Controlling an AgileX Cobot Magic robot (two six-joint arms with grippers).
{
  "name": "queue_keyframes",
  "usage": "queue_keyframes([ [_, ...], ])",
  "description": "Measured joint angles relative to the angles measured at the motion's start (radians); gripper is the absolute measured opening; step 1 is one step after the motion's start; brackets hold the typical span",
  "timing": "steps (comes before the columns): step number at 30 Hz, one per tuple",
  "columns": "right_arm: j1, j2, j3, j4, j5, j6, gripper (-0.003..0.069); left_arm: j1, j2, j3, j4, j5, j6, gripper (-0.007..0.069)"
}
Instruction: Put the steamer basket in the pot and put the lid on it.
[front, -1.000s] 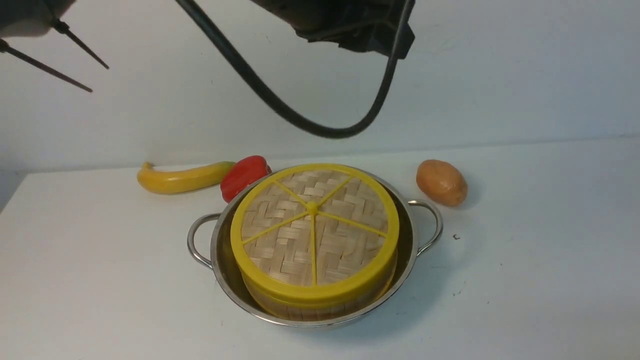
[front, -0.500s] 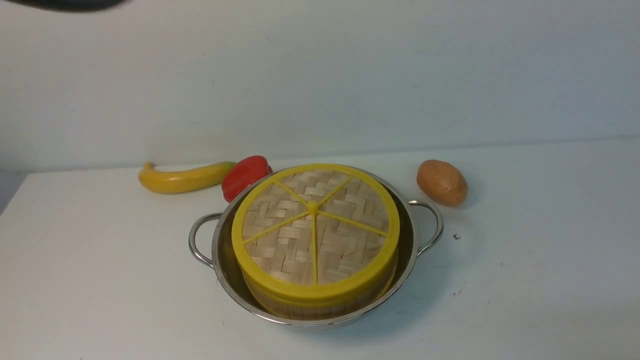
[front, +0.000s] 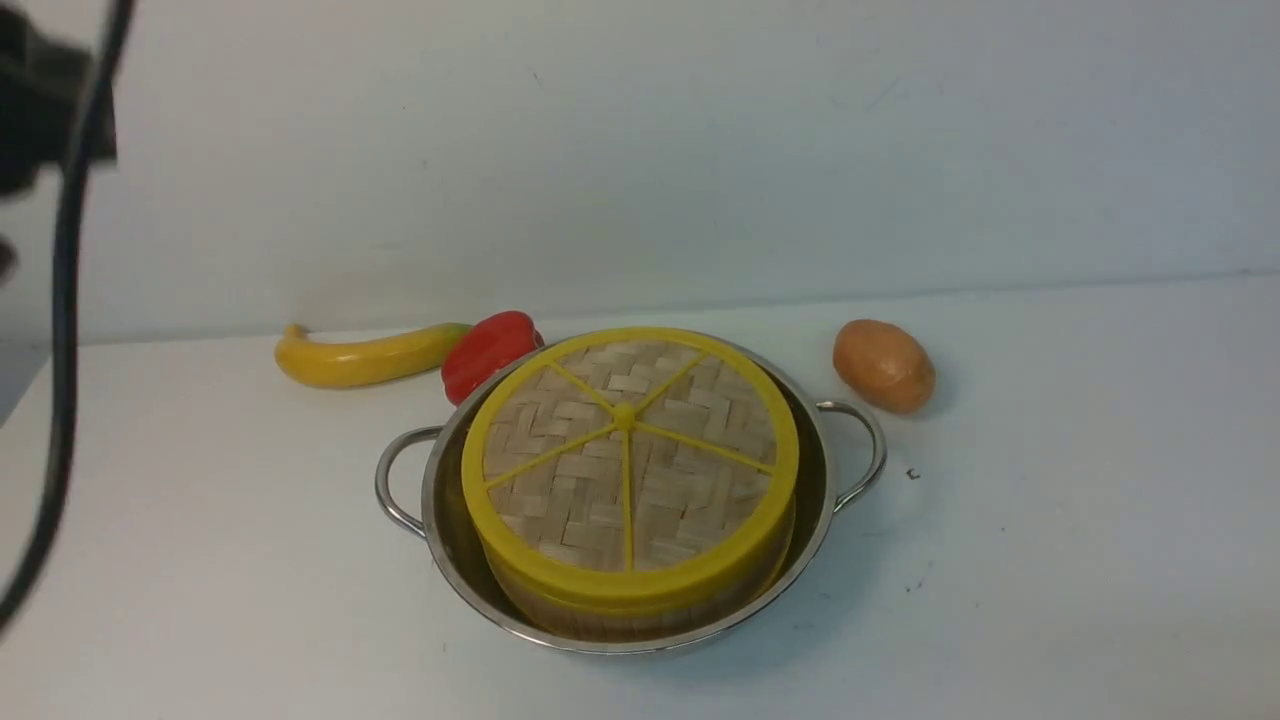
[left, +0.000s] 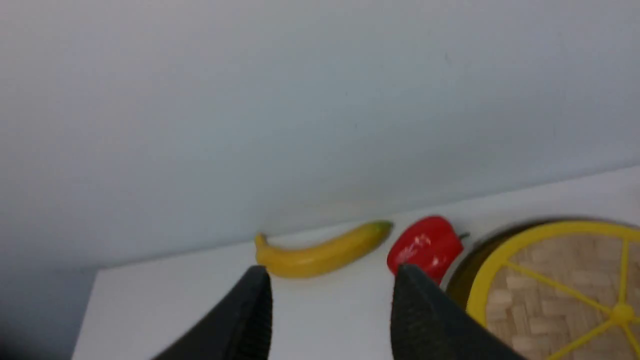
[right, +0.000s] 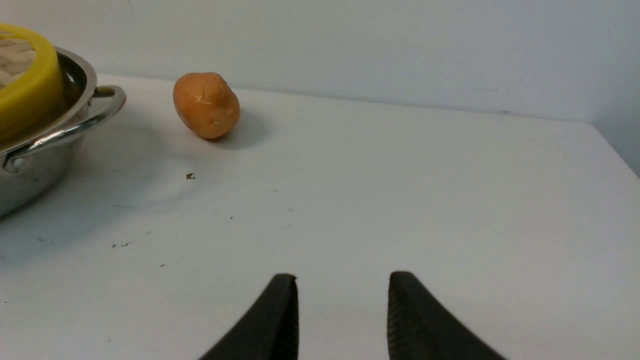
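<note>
- Lid (front: 629, 462) rests on steamer basket (front: 640, 605), seated inside pot (front: 455, 540).
- Left gripper (left: 332, 300): jaws wide, empty, high above table.
- Right gripper (right: 342, 305): jaws apart, empty, well clear of pot.
- Risk: arm cable (front: 60, 330) snagging pot handle, dislodging lid.

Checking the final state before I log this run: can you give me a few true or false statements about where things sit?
1. The lid sits on the steamer basket inside the pot. True.
2. The potato lies inside the pot. False: it rests on the table, beyond the right handle.
3. The left gripper holds the banana. False: its jaws are open and empty.
4. The red pepper lies between banana and pot. True.
</note>
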Motion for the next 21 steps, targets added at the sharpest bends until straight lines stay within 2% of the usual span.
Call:
queue_keyframes([
  [1, 0.0, 0.0, 0.0, 0.0, 0.0, 0.0, 0.0241, 0.02, -0.061, 0.108, -0.001, -0.035, -0.031, 0.0311],
  [6, 0.0, 0.0, 0.0, 0.0, 0.0, 0.0, 0.0241, 0.064, -0.291, 0.378, 0.0, -0.094, -0.091, 0.0311],
  [9, 0.0, 0.0, 0.0, 0.0, 0.0, 0.0, 0.0241, 0.074, -0.432, 0.477, -0.001, -0.094, -0.1, 0.0311],
  [16, 0.0, 0.0, 0.0, 0.0, 0.0, 0.0, 0.0241, 0.12, -0.709, 0.605, -0.001, -0.049, -0.117, 0.0311],
  [21, 0.0, 0.0, 0.0, 0.0, 0.0, 0.0, 0.0241, 0.134, -0.789, 0.659, -0.001, -0.012, -0.123, 0.0311],
])
